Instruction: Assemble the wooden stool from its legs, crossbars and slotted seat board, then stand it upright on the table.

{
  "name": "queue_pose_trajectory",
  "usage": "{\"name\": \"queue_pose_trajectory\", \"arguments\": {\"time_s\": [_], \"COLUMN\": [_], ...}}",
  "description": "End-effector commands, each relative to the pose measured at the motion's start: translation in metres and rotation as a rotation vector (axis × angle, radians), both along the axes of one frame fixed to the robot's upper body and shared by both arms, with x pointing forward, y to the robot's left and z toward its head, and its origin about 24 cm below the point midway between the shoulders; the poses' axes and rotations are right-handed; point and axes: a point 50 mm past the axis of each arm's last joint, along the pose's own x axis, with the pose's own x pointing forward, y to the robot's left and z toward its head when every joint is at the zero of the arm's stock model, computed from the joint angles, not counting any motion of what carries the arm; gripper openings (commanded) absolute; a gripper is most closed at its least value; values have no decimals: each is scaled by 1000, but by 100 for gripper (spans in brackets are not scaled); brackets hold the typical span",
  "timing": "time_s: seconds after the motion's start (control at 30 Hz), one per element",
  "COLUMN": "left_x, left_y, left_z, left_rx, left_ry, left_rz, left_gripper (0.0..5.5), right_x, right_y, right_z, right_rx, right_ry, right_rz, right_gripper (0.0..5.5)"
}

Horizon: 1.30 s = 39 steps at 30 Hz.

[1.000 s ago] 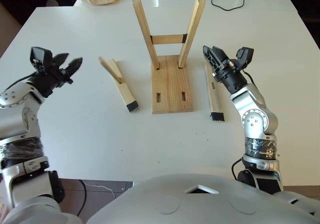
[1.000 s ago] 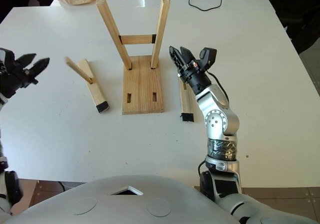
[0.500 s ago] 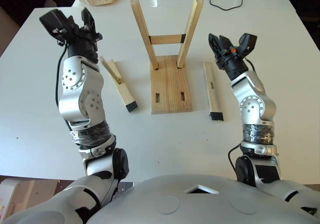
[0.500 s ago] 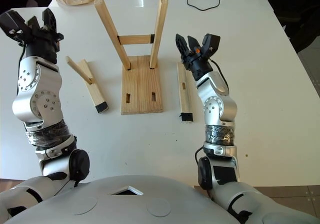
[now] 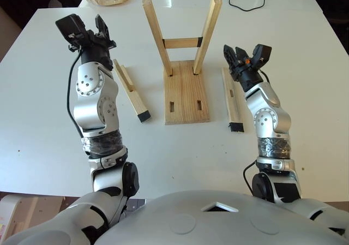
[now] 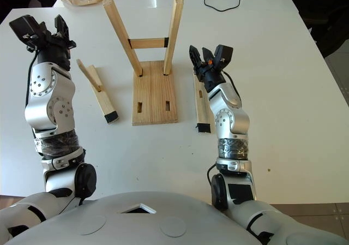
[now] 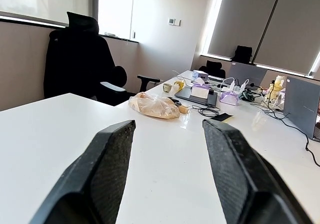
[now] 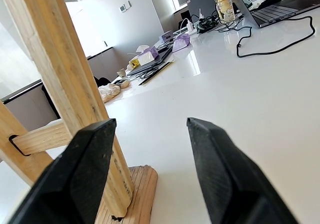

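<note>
The slotted seat board (image 5: 187, 95) lies flat mid-counter (image 5: 49, 125), two legs (image 5: 158, 32) and a crossbar (image 5: 182, 42) standing in its far slots; loose legs lie either side; the left gripper (image 7: 168, 129) and right gripper (image 8: 150, 126) hover, fingers spread apart, holding nothing.

Glossy white table (image 5: 305, 48), smooth enough to mirror the window light. The seat board (image 5: 187, 95) is pale matt wood with clear lengthwise grain. The two upright legs (image 5: 157, 35) and the crossbar (image 5: 182, 42) are the same light, unpolished wood. One loose wooden piece (image 5: 131, 92) and another loose wooden piece (image 5: 232, 100) each end in a matt black cap (image 5: 144, 115). The left gripper (image 7: 169, 125) and right gripper (image 8: 150, 123) have matt black fingers (image 7: 107, 179) with a finely pebbled, rubbery-looking face. A crinkled clear plastic bag (image 7: 154, 107); a thin smooth black cable (image 8: 272, 42)
</note>
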Motion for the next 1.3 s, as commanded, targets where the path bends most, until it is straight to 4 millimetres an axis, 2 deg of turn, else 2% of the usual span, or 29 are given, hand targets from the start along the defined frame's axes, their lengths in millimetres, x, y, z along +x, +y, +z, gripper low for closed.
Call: {"name": "queue_pose_trajectory", "arguments": {"time_s": [0.03,0.2,0.3,0.37,0.5,0.67,0.73,0.8,0.9,1.13,1.3], "left_x": [1,4,4,4,-2,-20,-27,-32,-34,-13,-8], "left_y": [-6,-4,1,1,-2,25,42,56,55,-5,-13], "left_z": [-11,-61,-83,-77,-43,25,36,32,11,-8,-7], "left_rx": [23,5,-39,-86,-76,-29,-20,-24,-5,-33,-19], "left_ry": [60,270,305,243,46,-203,-207,-164,-62,19,-5], "left_rz": [-14,-18,-34,-56,-81,113,242,335,323,55,17], "left_gripper": [251,251,251,251,251,251,251,251,251,251,251], "right_x": [2,3,4,4,2,-2,-4,-5,-6,-4,-1], "right_y": [-2,-3,-3,-3,-4,-6,-6,-5,-4,-1,-3], "right_z": [0,-2,-2,-2,-4,-7,-9,-10,-11,-13,-11], "right_rx": [-2,-11,-12,-13,-8,-5,-8,-7,-6,-19,-29], "right_ry": [0,10,11,11,18,31,37,40,47,54,49], "right_rz": [-10,-7,-5,-1,-10,-24,-23,-25,-27,-13,-11], "right_gripper": [260,260,260,260,260,260,260,260,260,260,260]}}
